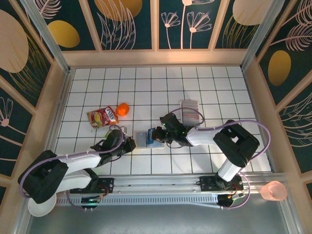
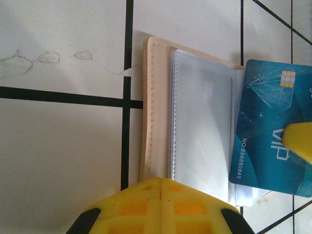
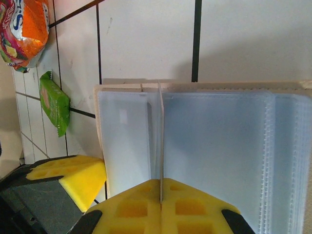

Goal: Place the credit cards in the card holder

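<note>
**Blue card poised at the open holder, one arm steadying, one feeding**

The left end effector has its pads pressed together at the near edge of the holder. It appears to pinch the beige cover there, though the pads hide the contact itself. The likely reason is plain. The holder is light and springy, so clamping one edge stops it sliding on the table or folding shut when a card pushes in. It lies spread open directly ahead of this end effector, clear sleeves facing up.

The right end effector is closed on the blue card. In its own wrist view the card runs edge-on straight out from between the pads, so the grip sits on the card's trailing end. That leaves the leading end free to enter a sleeve. The card lies over the holder's far half, opposite the left end effector's clamp, and does not look tucked into a pocket yet.

The two end effectors face each other across the holder, so pushing with one works against the hold of the other.

The other cards wait behind the right end effector, a short way off, so most of the task remains. The next move calls for catching a sleeve mouth with a thin edge; a miss would skate over the plastic.
</note>
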